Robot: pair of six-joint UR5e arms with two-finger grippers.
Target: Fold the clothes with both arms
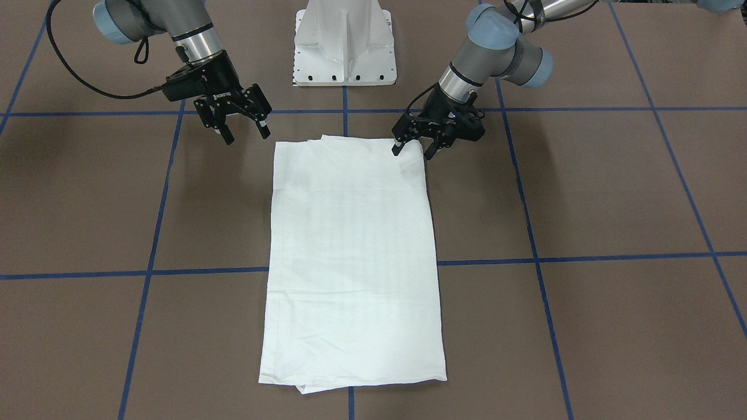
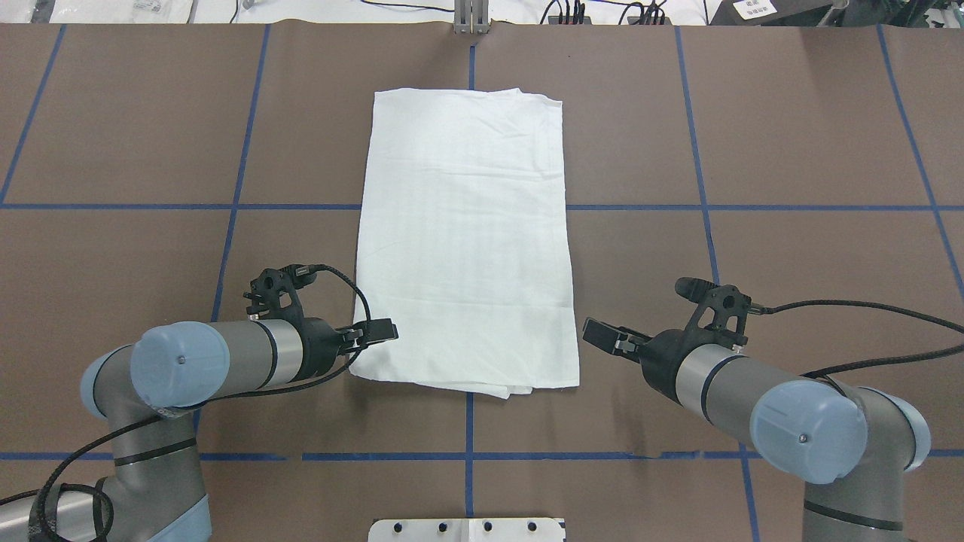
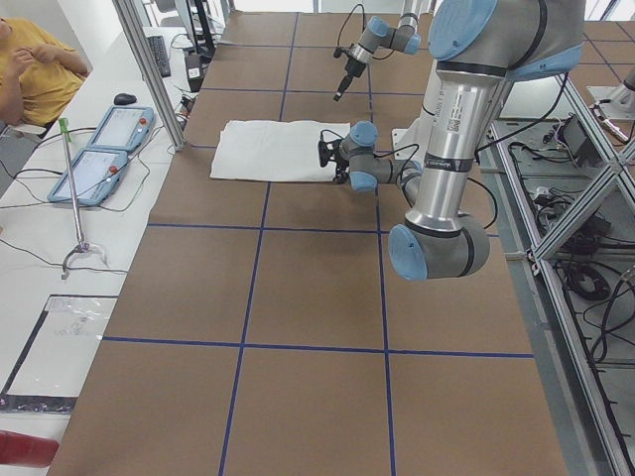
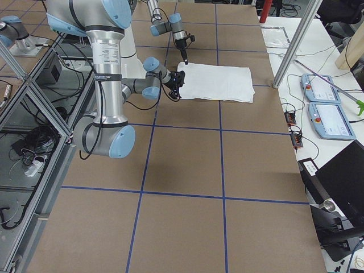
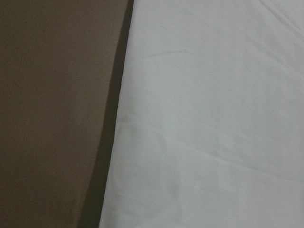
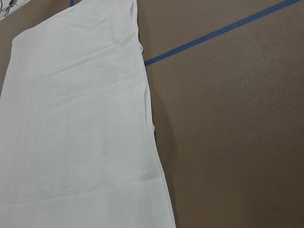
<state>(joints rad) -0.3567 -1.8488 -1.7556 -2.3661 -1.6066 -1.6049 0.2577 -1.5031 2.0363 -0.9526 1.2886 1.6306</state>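
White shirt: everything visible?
The white shirt lies flat on the brown table, folded into a long rectangle of lightly creased fabric; no sleeves, collar or print show. Layers peek out at both short ends. The open left end effector is at one robot-side corner; the right end effector hangs beside the other.

Lighting brightly and evenly from overhead in all fixed views. Throwing broad, soft-edged shadows on the brown table beside the right arm and the left arm. Overexposing the white T-shirt slightly, washing its creases nearly flat. Glaring off the white pedestal. Dimming and blurring throughout the left wrist view, leaving a dark shadow band along the cloth edge. Rendering the blue tape line crisply in the right wrist view, with a thin shadow beside the cloth edge.
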